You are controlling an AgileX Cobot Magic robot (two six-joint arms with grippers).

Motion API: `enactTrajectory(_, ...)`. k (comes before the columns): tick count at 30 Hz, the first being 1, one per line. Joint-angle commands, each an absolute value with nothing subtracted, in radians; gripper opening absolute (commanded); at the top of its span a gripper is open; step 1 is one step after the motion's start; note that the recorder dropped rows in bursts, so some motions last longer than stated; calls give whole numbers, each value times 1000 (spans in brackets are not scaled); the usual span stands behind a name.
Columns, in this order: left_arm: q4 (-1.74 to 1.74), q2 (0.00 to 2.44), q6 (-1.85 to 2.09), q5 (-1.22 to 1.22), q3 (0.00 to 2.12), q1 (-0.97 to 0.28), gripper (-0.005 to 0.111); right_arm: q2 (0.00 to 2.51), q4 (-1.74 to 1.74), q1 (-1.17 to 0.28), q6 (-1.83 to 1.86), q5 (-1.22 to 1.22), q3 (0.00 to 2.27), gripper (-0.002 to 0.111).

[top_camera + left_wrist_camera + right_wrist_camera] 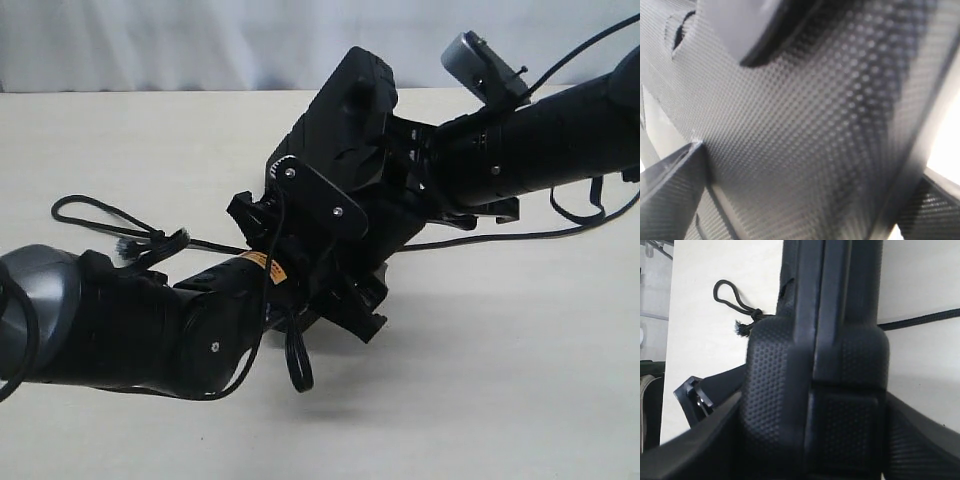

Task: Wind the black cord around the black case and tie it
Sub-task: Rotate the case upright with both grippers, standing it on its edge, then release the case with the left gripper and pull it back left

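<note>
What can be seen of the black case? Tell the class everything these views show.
The black case is a flat, rectangular box of matte black plastic with rounded corners and a dimpled texture. A seam runs down its narrow edge, and it looks closed. It is held clear of the table, tilted up on end. The right gripper clamps one end, with a finger on each face. The left gripper sits at its lower end; whether it grips is unclear.

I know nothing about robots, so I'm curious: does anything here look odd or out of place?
The black case is held above the table, tilted, clamped in the right gripper. The black cord lies slack on the table, its tip frayed, not visibly wound round the case.
</note>
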State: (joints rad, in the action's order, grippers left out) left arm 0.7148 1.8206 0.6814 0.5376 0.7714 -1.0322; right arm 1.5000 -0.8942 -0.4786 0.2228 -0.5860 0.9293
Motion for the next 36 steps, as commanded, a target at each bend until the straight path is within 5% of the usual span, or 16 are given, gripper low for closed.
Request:
enactTrajectory(1,690,1798,615,447,770,-1048,84,1508,-878,-476,252,-531,924,4)
enactTrajectory(14,890,1798,650,513,770,-1048,85,1508,-878,-476,252,-529,924,4)
enactTrajectory(17,744,1798,658,462,770,-1061,105,1508,-878,-476,250,-529,924,4)
enactTrajectory(23,780,1719,864,486,762,-1133,105,1504,-843,-476,246,-527,962,4)
enactTrajectory(36,1155,1396,997,974,534,-1133,105,1438,-644,-476,111,-524,964,4)
